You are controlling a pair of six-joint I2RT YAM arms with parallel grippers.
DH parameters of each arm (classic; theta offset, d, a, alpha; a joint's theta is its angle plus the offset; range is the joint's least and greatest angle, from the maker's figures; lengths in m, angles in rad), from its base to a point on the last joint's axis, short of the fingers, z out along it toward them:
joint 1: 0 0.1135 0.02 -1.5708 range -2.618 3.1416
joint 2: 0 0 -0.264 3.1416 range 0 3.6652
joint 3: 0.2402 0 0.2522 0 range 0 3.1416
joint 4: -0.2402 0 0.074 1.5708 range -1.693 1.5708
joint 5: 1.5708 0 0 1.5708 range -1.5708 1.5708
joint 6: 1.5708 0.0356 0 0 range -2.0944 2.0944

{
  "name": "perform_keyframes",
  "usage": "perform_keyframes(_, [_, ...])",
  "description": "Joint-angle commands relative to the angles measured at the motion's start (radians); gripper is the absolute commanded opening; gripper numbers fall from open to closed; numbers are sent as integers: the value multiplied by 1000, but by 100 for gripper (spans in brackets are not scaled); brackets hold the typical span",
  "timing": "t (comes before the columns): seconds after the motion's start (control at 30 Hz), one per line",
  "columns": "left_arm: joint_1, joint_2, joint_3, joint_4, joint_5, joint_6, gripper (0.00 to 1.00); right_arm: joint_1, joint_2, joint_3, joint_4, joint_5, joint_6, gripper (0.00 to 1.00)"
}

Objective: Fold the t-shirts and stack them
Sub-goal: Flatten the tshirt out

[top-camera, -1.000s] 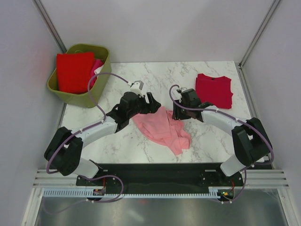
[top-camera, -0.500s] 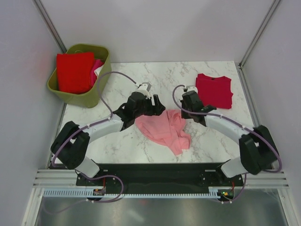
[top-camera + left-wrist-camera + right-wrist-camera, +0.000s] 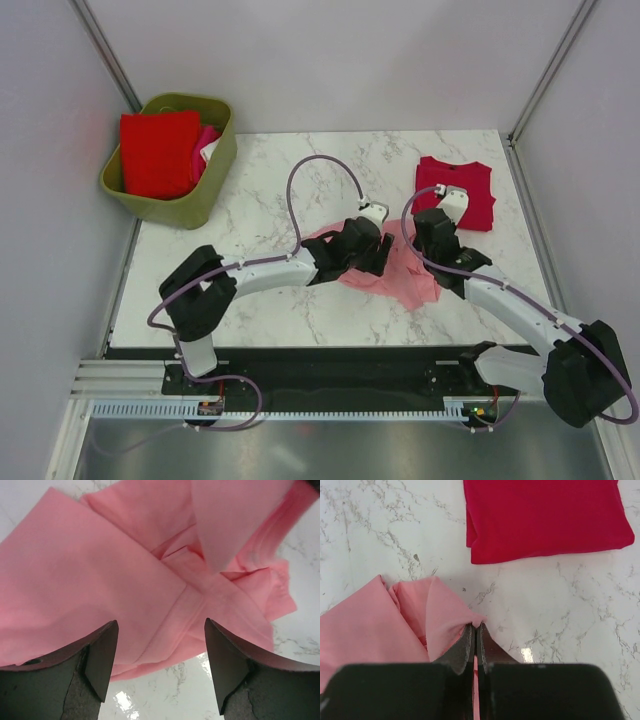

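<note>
Pink t-shirt [image 3: 405, 280] has shifted right, right pincer [image 3: 475, 626] clamped on it, left pincer [image 3: 160, 625] apart.

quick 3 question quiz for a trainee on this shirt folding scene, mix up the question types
1. True or false: the right gripper is shut on the light pink t-shirt.
2. Where does the dark crimson t-shirt lie? A: under the light pink t-shirt. B: on the far right part of the table. C: hanging off the near edge.
3. Fill in: the left gripper has its fingers ____ above the pink cloth.
Key: 1 true; 2 B; 3 open
</note>
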Motion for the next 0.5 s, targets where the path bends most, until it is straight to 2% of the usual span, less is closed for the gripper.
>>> perform_keyframes(0.0, [10, 33, 35, -74, -59, 10, 77, -4, -20, -22, 54, 87, 54, 0])
perform_keyframes(0.23, [10, 110, 118, -145, -64, -3, 80, -11, -115, -109, 169, 44, 72, 0])
perform_keyframes(0.47, [-1, 125, 127, -124, 27, 45, 82, -22, -155, -163, 243, 35, 79, 0])
